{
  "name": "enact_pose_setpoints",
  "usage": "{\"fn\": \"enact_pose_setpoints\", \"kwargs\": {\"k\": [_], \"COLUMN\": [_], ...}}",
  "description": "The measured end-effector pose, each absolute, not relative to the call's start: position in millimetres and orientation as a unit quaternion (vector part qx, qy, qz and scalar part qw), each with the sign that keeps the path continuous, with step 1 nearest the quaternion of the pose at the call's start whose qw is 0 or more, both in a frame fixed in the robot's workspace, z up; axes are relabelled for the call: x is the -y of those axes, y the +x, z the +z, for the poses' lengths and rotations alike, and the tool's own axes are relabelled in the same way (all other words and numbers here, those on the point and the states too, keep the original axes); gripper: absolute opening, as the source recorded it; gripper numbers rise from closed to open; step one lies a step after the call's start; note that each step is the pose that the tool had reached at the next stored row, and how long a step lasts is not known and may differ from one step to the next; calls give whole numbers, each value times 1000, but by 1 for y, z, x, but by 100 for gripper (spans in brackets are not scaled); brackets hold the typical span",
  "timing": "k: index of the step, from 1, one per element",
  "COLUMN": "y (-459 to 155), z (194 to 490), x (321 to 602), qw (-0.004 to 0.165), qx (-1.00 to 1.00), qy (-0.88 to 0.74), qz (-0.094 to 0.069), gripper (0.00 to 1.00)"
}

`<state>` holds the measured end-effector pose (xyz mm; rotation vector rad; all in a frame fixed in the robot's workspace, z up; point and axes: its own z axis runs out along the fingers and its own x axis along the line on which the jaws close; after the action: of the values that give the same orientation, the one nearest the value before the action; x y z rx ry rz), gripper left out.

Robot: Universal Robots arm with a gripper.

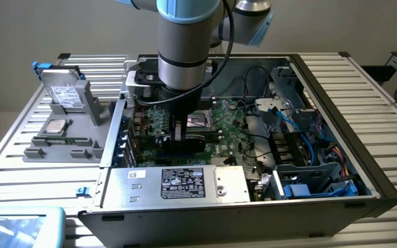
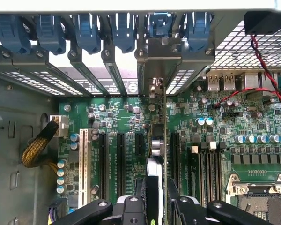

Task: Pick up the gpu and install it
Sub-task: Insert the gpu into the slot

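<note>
My gripper (image 1: 178, 135) reaches down into the open computer case (image 1: 336, 103), over the green motherboard (image 1: 237, 135). It is shut on the gpu (image 1: 179, 147), which stands on edge. In the wrist view the gpu (image 2: 153, 180) is seen edge-on between my fingers (image 2: 131, 208): a thin green board with a dark cooler on one face. Its silver end bracket (image 2: 164, 58) sits at the row of rear slot openings. The card lines up with a black expansion slot on the motherboard (image 2: 234, 126). Whether its lower edge is seated in the slot is hidden.
Blue slot clips (image 2: 86, 30) line the rear wall of the case. A CPU socket (image 2: 260, 197) lies beside the slots. The power supply (image 1: 178, 183) and blue cables (image 1: 291, 119) crowd the case. At the exterior view's left, a silver hard drive (image 1: 67, 95) stands on a grey fixture (image 1: 81, 139).
</note>
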<state>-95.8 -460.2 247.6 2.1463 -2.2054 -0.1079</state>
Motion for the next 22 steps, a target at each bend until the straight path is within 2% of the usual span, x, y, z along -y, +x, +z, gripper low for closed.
{"fn": "enact_pose_setpoints", "kwargs": {"k": [22], "y": [-96], "z": [247], "x": [460], "qw": [31], "qx": [710], "qy": [703], "qz": [-35], "gripper": [28]}}
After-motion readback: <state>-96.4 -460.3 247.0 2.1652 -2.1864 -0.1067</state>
